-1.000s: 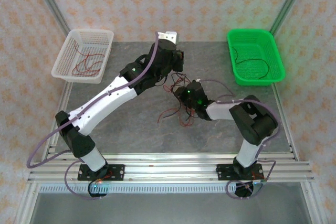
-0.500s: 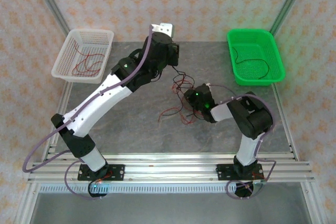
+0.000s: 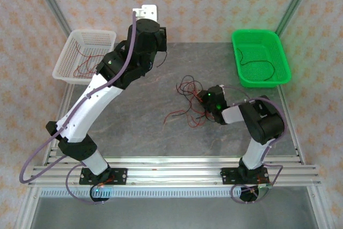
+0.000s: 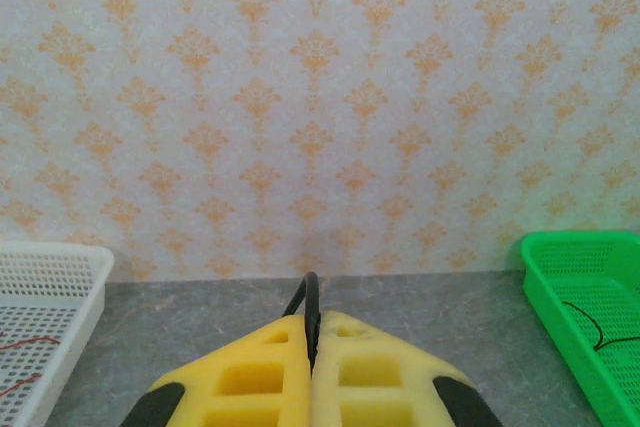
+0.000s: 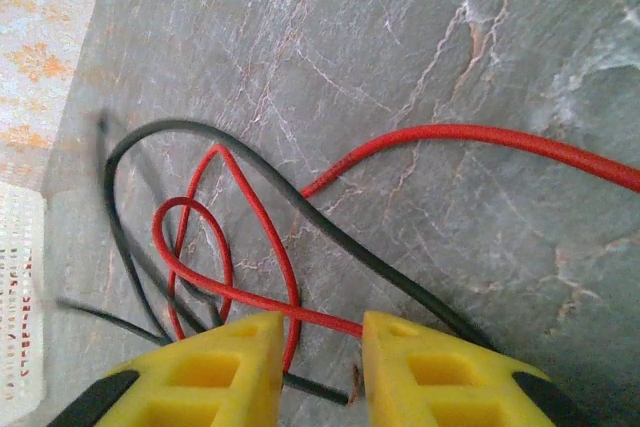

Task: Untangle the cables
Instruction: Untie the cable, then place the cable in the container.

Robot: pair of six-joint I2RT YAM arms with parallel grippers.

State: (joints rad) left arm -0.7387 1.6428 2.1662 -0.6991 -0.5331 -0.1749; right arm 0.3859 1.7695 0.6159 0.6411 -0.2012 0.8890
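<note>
Finds the main tangle of cables point(image 3: 187, 90), red and black, lying on the grey table point(image 3: 134, 127) right of centre, with loose red ends trailing toward the near edge. Places the right gripper point(image 5: 322, 335) low at the tangle's right side, jaws standing partly apart and clamping nothing. Records a red strand point(image 5: 320, 319) lying in the gap between the yellow fingers point(image 5: 230, 357), and a black strand point(image 5: 400, 280) running down to the right-hand finger. Finds the left gripper point(image 4: 311, 332) raised well above the table, facing the patterned back wall point(image 4: 320, 97), jaws fully closed on a thin black wire point(image 4: 313, 287) pinched between the pads. Cannot trace that wire back to the tangle. Notes a white basket point(image 3: 80, 78) at the back left holding red cables point(image 3: 88, 65), and a green basket point(image 3: 265, 83) at the back right holding one black cable point(image 3: 256, 60).
</note>
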